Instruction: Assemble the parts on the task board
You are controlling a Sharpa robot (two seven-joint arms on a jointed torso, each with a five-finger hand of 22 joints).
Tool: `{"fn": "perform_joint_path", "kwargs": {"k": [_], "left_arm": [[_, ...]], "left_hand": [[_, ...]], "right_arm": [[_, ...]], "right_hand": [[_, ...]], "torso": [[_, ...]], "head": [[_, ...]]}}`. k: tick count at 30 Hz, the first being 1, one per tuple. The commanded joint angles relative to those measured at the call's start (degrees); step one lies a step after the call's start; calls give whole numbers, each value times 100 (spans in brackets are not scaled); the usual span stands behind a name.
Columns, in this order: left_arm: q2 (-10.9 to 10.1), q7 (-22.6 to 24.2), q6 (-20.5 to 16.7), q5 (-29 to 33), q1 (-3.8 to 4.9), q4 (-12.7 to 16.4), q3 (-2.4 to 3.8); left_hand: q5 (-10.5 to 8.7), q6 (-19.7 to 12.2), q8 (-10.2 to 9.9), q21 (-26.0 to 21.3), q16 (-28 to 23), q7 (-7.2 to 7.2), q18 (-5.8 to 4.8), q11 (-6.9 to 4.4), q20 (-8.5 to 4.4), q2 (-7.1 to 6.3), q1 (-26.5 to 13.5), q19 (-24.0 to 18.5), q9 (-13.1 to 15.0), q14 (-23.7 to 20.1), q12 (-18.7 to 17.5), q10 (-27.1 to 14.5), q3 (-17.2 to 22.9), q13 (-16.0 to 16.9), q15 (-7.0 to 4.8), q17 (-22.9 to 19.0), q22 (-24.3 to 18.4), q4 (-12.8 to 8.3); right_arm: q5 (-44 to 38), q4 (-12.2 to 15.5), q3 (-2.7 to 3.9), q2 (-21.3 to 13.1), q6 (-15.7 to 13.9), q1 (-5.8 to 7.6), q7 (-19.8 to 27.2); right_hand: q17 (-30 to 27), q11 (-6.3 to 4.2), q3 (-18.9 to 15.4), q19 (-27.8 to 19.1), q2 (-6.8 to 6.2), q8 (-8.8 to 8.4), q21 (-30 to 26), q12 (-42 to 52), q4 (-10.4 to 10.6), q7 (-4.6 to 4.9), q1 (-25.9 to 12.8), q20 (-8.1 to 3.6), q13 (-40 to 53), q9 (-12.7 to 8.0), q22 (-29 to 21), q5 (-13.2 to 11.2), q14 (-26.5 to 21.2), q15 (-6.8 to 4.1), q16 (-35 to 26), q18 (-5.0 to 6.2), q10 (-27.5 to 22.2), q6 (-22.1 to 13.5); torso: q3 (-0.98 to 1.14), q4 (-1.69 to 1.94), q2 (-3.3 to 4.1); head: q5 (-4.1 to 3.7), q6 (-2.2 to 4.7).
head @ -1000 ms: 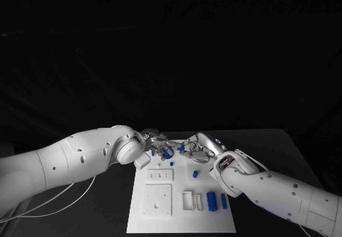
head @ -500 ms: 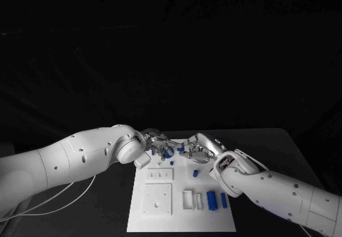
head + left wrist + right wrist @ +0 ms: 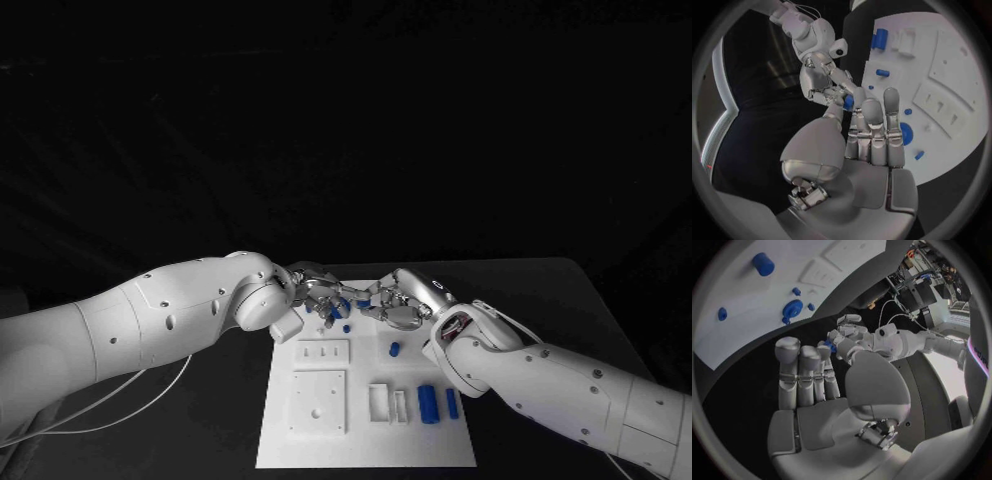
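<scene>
Both silver hands met over the white plastic task board's [image 3: 364,440] far edge, left hand [image 3: 320,293] and right hand [image 3: 392,301] fingers together pinching a small blue cylindrical part [image 3: 848,102].

task board [image 3: 325,440]: white plate, flat mid-table | parts [image 3: 428,403]: small blue pieces, scattered on its near and far areas

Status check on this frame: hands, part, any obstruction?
Both hands meet above the board's far end, fingertips on one blue part. Nothing in the way.
</scene>
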Motion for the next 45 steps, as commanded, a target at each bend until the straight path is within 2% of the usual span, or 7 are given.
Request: {"fn": "perform_joint_path", "kwargs": {"k": [1, 16, 26, 28, 31, 38, 45], "left_arm": [[6, -77, 242, -71, -2, 1, 2], [21, 49, 219, 0, -2, -3, 3], [35, 202, 98, 73, -3, -27, 3], [38, 222, 106, 82, -3, -31, 3], [41, 231, 133, 90, -3, -29, 2], [46, 211, 233, 97, -5, -3, 1], [28, 217, 249, 106, -8, 29, 0]], "left_hand": [[14, -7, -11, -26, -20, -24, -52, 15, 5, 30, 42, 18, 13, -3, -28, -20, 49, -11, 17, -4, 11, 0], [529, 111, -1, -49, -11, -129, -86, -19, -30, 590, 505, 7, 289, -12, -89, 3, 458, -63, -11, 7, 79, -457], [767, 158, 3, -65, -4, -138, -89, -17, -39, 779, 447, -8, 601, -9, -143, 91, 731, -120, -24, 17, 159, -829], [597, 206, -9, -68, -2, -142, -92, -22, -50, 781, 442, -14, 633, -14, -173, 96, 972, -140, -33, 21, 179, -980], [728, 273, -9, -71, -3, -153, -91, -29, -50, 616, 113, -19, 686, -17, -203, 122, 1493, -163, -30, 26, 223, -1144], [1755, 532, 17, -77, 81, -221, -111, -105, -94, 347, -283, -18, 861, 18, -60, 265, 1945, -111, -79, 91, 276, -1318], [1842, 631, 2, -101, 135, -272, -149, -138, -129, 305, -578, 16, 1143, 49, 110, 275, 2217, -82, -108, 193, 337, -1395]], "right_arm": [[-24, 11, 2, -2, 76, -2, 46], [-34, -8, 2, -2, 269, -5, 30], [-62, -29, 2, 16, 334, -19, 1], [-81, -33, 2, 17, 255, -21, -47], [-102, -47, 2, 19, 115, -22, -151], [-100, -105, 2, 17, -31, -23, -333], [-78, -138, 2, 17, -7, -23, -375]], "right_hand": [[6, 0, 177, 26, 93, 54, 20, -21, 173, -10, 28, -29, 5, 6, 475, 34, -1, -31, -26, -65, 20, 124], [17, 1, 167, 24, 101, 55, 23, -23, 159, -9, 32, -28, 17, 7, 475, 34, 0, -30, -29, -64, 21, 122], [17, 4, 160, 20, 102, 54, 17, -20, 154, -7, 34, -27, 23, 6, 473, 34, -4, -29, -34, -64, 20, 120], [13, 4, 150, 18, 103, 55, 10, -26, 147, -7, 35, -27, 24, 6, 472, 34, -7, -28, -45, -63, 14, 118], [2, 10, 119, 17, 65, 44, -33, -61, 164, 3, -1, -27, -4, -1, 461, 34, -7, -27, -61, -58, -3, 83], [-153, 77, -558, -9, -167, 43, -335, -202, 479, 75, -76, 44, -145, -29, 381, 53, -52, 34, -243, -1, -117, -238], [-313, 106, -902, 0, -213, 45, -650, -308, 686, 108, 114, 85, -359, -35, 339, 137, -112, 64, -358, 38, -229, -334]], "torso": [[2, -2, -1], [2, -2, 0], [1, 3, 0], [0, 3, 0], [-3, -2, 1], [-2, -3, -1], [0, -2, -5]], "head": [[-1, -3], [-8, -13], [-7, -41], [-7, -44], [0, -51], [-1, -57], [-7, -59]]}}
